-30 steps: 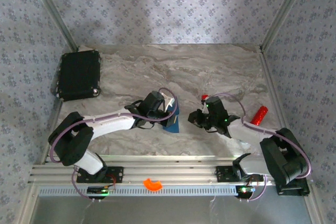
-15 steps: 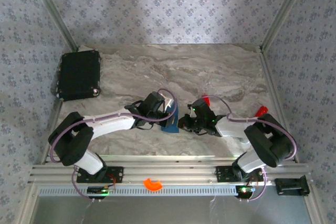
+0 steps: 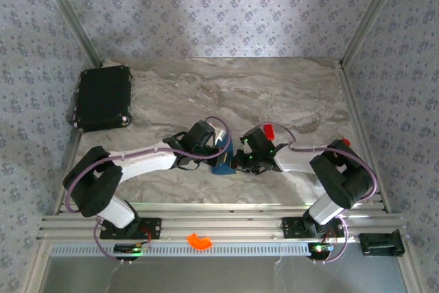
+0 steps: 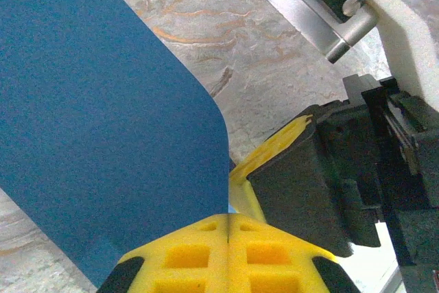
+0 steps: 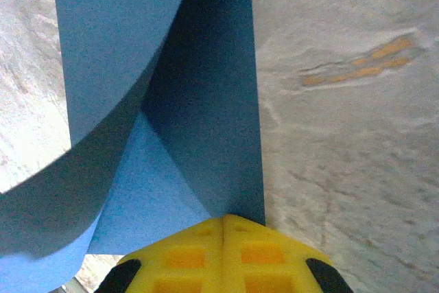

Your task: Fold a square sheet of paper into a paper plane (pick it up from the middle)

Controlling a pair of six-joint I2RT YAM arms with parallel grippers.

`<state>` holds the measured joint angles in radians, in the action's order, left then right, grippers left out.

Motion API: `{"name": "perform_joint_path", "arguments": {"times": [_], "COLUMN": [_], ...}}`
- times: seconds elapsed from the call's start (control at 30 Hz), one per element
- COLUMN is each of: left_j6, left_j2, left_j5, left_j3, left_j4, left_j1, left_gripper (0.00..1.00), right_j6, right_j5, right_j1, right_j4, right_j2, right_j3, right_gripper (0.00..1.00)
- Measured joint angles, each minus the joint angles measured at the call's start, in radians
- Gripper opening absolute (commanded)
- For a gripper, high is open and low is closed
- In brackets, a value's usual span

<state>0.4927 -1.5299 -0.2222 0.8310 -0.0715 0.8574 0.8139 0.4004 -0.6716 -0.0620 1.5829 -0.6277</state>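
Jaws, left and right alike — tight on the blue square sheet of paper [image 5: 206, 101]

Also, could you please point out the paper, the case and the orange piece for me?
paper [image 5: 206, 101]: right wrist view, on its darker flat panel.
case [image 3: 103, 99]: top view, on the middle of its upper face.
orange piece [image 3: 199, 239]: top view, on the middle of its curve.

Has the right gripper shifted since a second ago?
Yes. In the top view the right gripper has swung left, toward the black case side, and now pinches the square sheet of paper.
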Motion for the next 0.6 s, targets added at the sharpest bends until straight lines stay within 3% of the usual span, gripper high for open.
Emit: {"name": "perform_joint_path", "arguments": {"times": [0.3, 0.6], "left_j6": [0.07, 0.1], "left_j2": [-0.031, -0.031], "left_j5": [-0.002, 0.006], "left_j3": [-0.024, -0.041], "left_j4": [0.053, 0.074], "left_j1": [0.0, 0.0], "left_gripper": [0.02, 0.02], "right_j6": [-0.078, 0.059], "right_j5": [0.026, 0.04], "right_j1": [0.052, 0.025], "right_j4": [0.088, -0.117], "right_j2": [-0.03, -0.049], "right_j3": [-0.013, 0.038], "right_gripper": [0.09, 0.1]}}
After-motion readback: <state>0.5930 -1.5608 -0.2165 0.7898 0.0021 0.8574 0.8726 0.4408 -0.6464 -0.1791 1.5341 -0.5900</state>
